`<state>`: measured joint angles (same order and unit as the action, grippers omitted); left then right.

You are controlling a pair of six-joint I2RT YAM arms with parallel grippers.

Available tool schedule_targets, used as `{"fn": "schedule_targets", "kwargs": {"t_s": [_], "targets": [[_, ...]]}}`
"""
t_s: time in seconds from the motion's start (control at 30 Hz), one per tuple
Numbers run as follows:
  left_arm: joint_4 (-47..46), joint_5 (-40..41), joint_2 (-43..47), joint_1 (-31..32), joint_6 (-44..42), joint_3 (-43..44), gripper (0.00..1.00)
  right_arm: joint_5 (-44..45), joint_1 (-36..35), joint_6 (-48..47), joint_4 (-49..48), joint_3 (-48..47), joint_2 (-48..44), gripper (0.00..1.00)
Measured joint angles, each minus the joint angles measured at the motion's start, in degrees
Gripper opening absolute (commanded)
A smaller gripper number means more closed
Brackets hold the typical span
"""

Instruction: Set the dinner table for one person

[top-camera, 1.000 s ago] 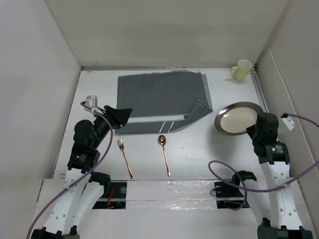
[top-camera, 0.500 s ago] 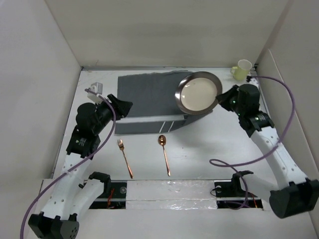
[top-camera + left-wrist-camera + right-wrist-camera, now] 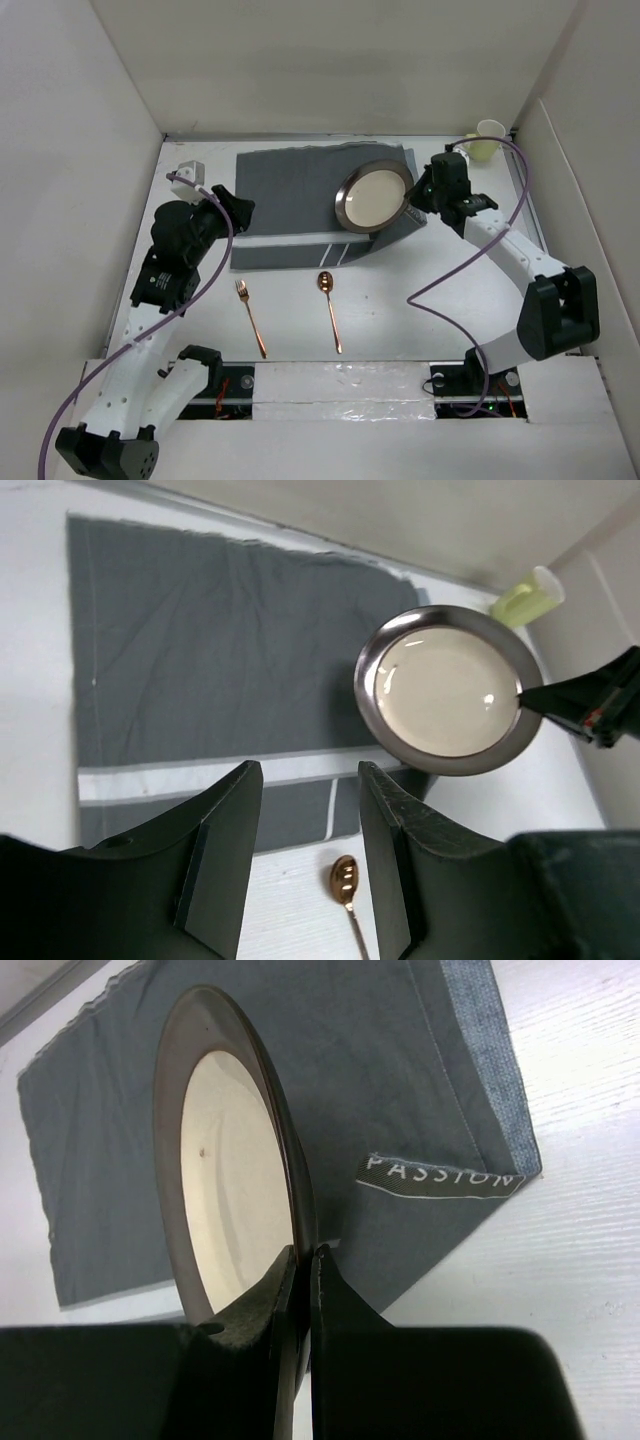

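Note:
My right gripper (image 3: 412, 197) is shut on the rim of a round plate (image 3: 373, 196) with a dark rim and cream centre, held above the right part of the dark grey placemat (image 3: 300, 200). The plate also shows in the left wrist view (image 3: 447, 691) and edge-on in the right wrist view (image 3: 225, 1190). The placemat's lower right corner is folded over (image 3: 440, 1175). My left gripper (image 3: 238, 213) is open and empty over the placemat's left edge. A copper fork (image 3: 251, 318) and copper spoon (image 3: 330, 310) lie on the white dinner table (image 3: 420, 300) below the placemat.
A pale yellow-green cup (image 3: 487, 139) stands at the table's far right corner, also in the left wrist view (image 3: 528, 595). White walls enclose the table on three sides. A taped strip runs along the near edge.
My right arm has carried the plate from the table's right side to above the placemat, then left and lower. My left gripper has shifted slightly.

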<state>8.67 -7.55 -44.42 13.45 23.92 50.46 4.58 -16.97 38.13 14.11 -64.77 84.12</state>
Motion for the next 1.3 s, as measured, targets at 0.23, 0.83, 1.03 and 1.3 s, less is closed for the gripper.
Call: {"fn": "schedule_targets", "kwargs": {"t_s": [0.23,0.83,1.03,1.3], "targets": [[0.9,0.7,-0.3,0.0,-1.1,-0.5,0.40,1.8,1.5,0.6,-1.8,7.0,-6.0,0.00],[0.7,0.3,0.7,0.0,-1.4,-0.5,0.40,2.2,7.9,-1.1,4.3,14.8,-26.1,0.00],[0.7,0.4,0.8,0.0,-1.4,-0.5,0.40,-0.1,7.2,-1.1,1.9,8.0,-8.9,0.00],[0.7,0.5,1.2,0.0,-1.6,-0.5,0.40,0.7,7.2,-1.0,1.4,7.5,-5.5,0.00]]}}
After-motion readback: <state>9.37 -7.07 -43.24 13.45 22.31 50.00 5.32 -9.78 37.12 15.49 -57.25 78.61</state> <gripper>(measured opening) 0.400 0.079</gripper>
